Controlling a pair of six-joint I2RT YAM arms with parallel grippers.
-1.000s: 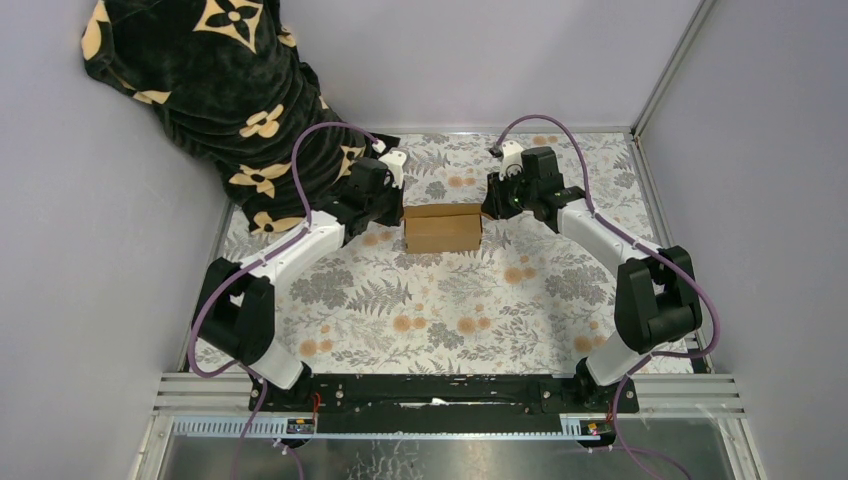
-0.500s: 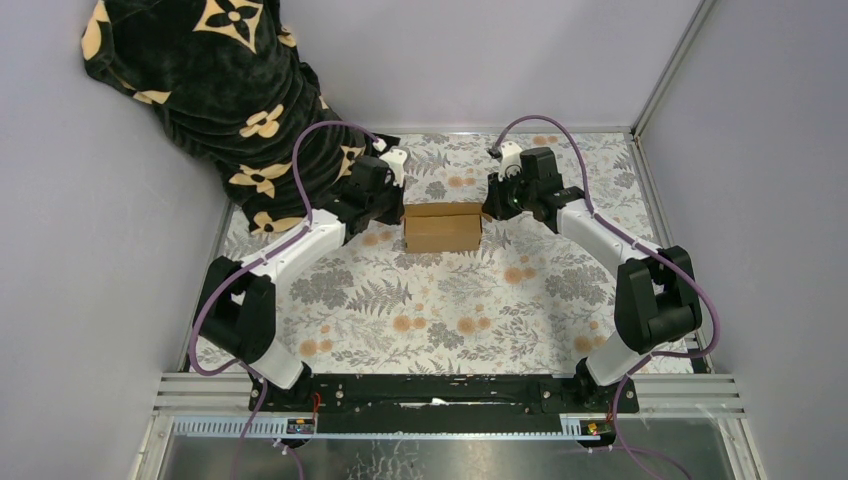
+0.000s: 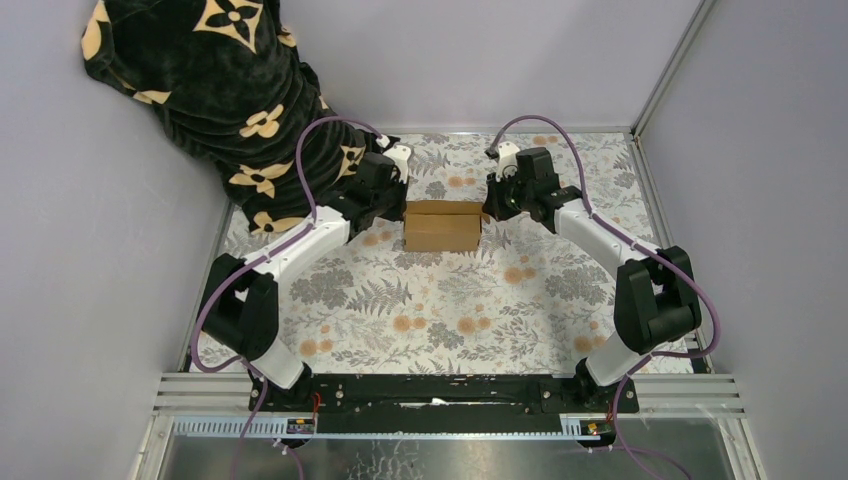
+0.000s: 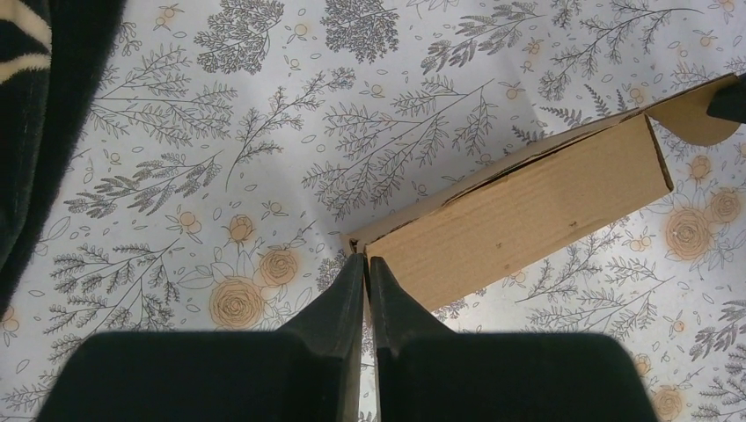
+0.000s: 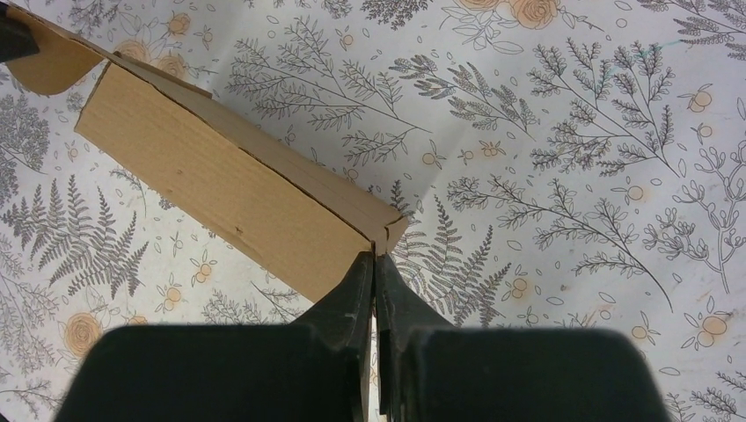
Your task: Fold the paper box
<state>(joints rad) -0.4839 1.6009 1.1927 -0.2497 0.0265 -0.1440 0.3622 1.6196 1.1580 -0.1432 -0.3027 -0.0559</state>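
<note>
Top external: left fingers (image 4: 345, 303), right fingers (image 5: 356, 294), both closed tight, staying at paper box (image 3: 442, 227) ends; folding nearly done.

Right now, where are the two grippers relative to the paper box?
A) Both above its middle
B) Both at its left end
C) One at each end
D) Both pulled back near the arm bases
C: the left gripper meets one end of the paper box and the right gripper meets the opposite end, each with its fingers closed at a corner.
</note>
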